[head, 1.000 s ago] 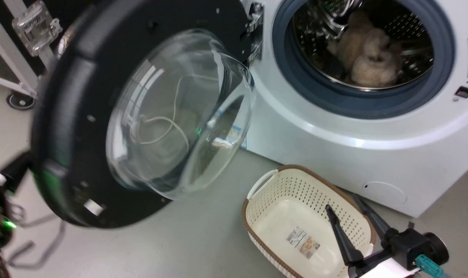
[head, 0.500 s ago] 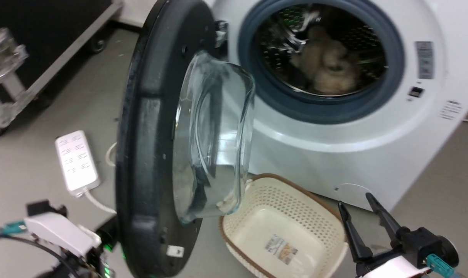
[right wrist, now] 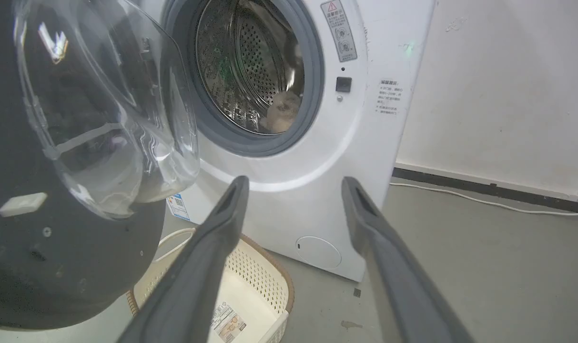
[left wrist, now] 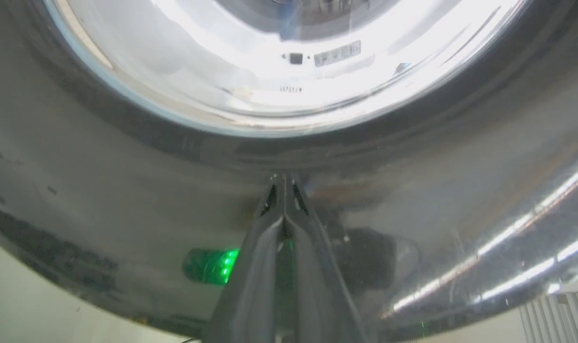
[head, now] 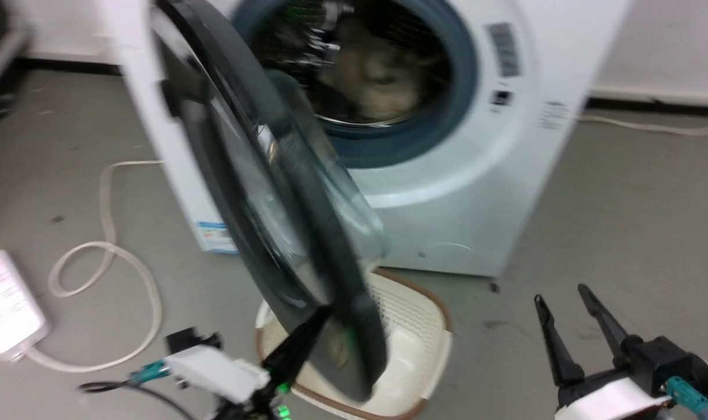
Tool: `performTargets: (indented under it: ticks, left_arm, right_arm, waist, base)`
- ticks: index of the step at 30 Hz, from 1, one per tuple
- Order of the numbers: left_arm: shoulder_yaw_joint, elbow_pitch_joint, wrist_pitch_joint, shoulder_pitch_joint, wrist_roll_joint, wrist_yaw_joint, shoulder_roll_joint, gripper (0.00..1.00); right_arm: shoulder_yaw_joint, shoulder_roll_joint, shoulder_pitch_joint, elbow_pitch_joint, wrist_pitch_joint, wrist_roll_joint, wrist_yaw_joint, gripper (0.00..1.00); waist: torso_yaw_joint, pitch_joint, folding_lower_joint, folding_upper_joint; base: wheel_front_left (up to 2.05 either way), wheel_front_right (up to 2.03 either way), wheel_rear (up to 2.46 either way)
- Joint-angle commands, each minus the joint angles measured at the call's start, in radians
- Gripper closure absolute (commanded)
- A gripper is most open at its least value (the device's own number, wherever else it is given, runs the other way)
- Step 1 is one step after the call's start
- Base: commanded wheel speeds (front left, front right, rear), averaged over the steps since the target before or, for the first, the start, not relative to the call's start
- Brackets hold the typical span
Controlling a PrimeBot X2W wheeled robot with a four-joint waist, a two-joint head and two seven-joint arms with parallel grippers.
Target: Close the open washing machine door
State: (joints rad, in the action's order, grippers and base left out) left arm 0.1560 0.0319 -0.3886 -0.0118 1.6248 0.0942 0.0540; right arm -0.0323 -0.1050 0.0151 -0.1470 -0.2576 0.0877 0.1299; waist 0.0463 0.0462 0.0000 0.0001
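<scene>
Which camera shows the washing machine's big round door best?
The right wrist view: the washing machine door shows its bulging glass bowl and black inner rim sharply. The head view has it nearly edge-on and blurred. The left wrist view sits close against its glossy outer rim, where the left gripper, shut, touches it.

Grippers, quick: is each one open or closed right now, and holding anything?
Left gripper: closed, holding nothing, tips against the washing machine door.
Right gripper: open and empty.
</scene>
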Motion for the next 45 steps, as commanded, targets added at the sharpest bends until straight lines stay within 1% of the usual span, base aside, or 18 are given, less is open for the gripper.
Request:
performTargets:
  ticks: [1,6,10,18,24,28,31,34,35,36,37,39,40,41,42,43,44,45]
  left_arm:
    - [0.044,-0.023,0.044,-0.042,0.016,-0.023,-0.004,1.0]
    - [0.128,-0.102,0.228,-0.165,0.097,-0.067,-0.004,1.0]
    - [0.182,-0.181,0.35,-0.296,0.119,-0.099,-0.004,1.0]
    - [0.22,-0.371,0.542,-0.547,0.198,-0.161,-0.004,1.0]
    - [0.246,-0.504,0.609,-0.665,0.245,-0.203,-0.004,1.0]
    - [0.267,-0.552,0.623,-0.686,0.254,-0.219,-0.004,1.0]
    - [0.278,-0.566,0.624,-0.679,0.244,-0.222,-0.004,1.0]
    - [0.3,-0.541,0.626,-0.631,0.171,-0.224,0.015,1.0]
    - [0.31,-0.521,0.626,-0.609,0.143,-0.224,0.028,0.7]
    - [0.31,-0.521,0.626,-0.609,0.143,-0.224,0.028,0.7]
    - [0.331,-0.479,0.631,-0.558,0.079,-0.225,0.059,0.0]
    - [0.343,-0.463,0.634,-0.531,0.041,-0.225,0.078,0.0]
    - [0.364,-0.429,0.642,-0.481,-0.051,-0.225,0.124,0.0]
    - [0.364,-0.429,0.642,-0.481,-0.051,-0.225,0.124,0.0]
    - [0.374,-0.398,0.648,-0.429,-0.166,-0.225,0.175,0.0]
    - [0.374,-0.398,0.648,-0.429,-0.166,-0.225,0.175,0.0]
    - [0.358,-0.388,0.649,-0.405,-0.236,-0.225,0.201,0.0]
    - [0.299,-0.367,0.65,-0.354,-0.403,-0.225,0.235,0.0]
  right_arm:
    - [0.002,-0.008,0.021,-0.001,-0.004,0.0,0.001,0.0]
    - [0.002,-0.01,0.043,-0.001,-0.004,0.007,0.001,0.0]
    - [0.003,-0.005,0.056,0.0,-0.004,0.015,0.001,0.0]
    - [-0.005,0.01,0.083,-0.006,-0.004,0.027,0.001,0.0]
    - [-0.009,0.02,0.099,-0.012,-0.004,0.028,0.001,0.0]
    - [-0.004,0.024,0.1,-0.013,-0.004,0.025,0.001,0.0]
    - [0.002,0.024,0.096,-0.011,-0.004,0.023,0.001,0.0]
    - [0.005,0.015,0.083,-0.005,-0.004,0.021,0.001,0.0]
    - [0.008,0.013,0.078,-0.002,-0.004,0.021,0.001,0.0]
    - [0.008,0.013,0.078,-0.002,-0.004,0.021,0.001,0.0]
    - [0.013,0.009,0.066,0.006,-0.004,0.022,0.001,0.0]
    - [0.015,0.006,0.058,0.009,-0.004,0.022,0.001,0.0]
    - [0.016,0.0,0.042,0.015,-0.004,0.022,0.001,0.0]
    - [0.016,0.0,0.042,0.015,-0.004,0.022,0.001,0.0]
    - [0.017,-0.003,0.023,0.019,-0.004,0.023,0.001,0.0]
    - [0.017,-0.003,0.023,0.019,-0.004,0.023,0.001,0.0]
    - [0.017,-0.002,0.015,0.021,-0.004,0.026,0.001,0.0]
    - [0.019,-0.002,0.001,0.029,-0.004,0.027,0.001,0.0]
  waist:
    - [-0.102,0.046,0.0,-0.0001]
    - [-0.212,0.102,0.0,-0.0001]
    - [-0.281,0.147,0.0,-0.0001]
    - [-0.358,0.209,0.0,-0.0001]
    - [-0.37,0.219,0.0,-0.0001]
    - [-0.35,0.206,0.0,-0.0001]
    - [-0.332,0.194,0.0,-0.0001]
    - [-0.292,0.156,0.0,-0.0001]
    - [-0.279,0.146,0.0,-0.0001]
    - [-0.279,0.146,0.0,-0.0001]
    - [-0.251,0.122,0.0,-0.0001]
    - [-0.235,0.11,0.0,-0.0001]
    - [-0.205,0.085,0.0,-0.0001]
    - [-0.205,0.085,0.0,-0.0001]
    - [-0.17,0.057,0.0,-0.0001]
    - [-0.17,0.057,0.0,-0.0001]
    - [-0.155,0.046,0.0,-0.0001]
    - [-0.12,0.021,0.0,-0.0001]
  base:
    - [0.0,0.0,0.0]
    - [0.0,0.0,0.0]
    - [0.0,0.0,0.0]
    - [0.0,0.0,0.0]
    - [0.0,0.0,0.0]
    - [0.0,0.0,0.0]
    - [0.0,0.0,0.0]
    - [0.0,0.0,0.0]
    - [0.0,0.0,0.0]
    - [0.0,0.0,0.0]
    - [0.0,0.0,0.0]
    - [0.0,0.0,0.0]
    - [0.0,0.0,0.0]
    - [0.0,0.0,0.0]
    - [0.0,0.0,0.0]
    - [0.0,0.0,0.0]
    - [0.0,0.0,0.0]
    - [0.0,0.0,0.0]
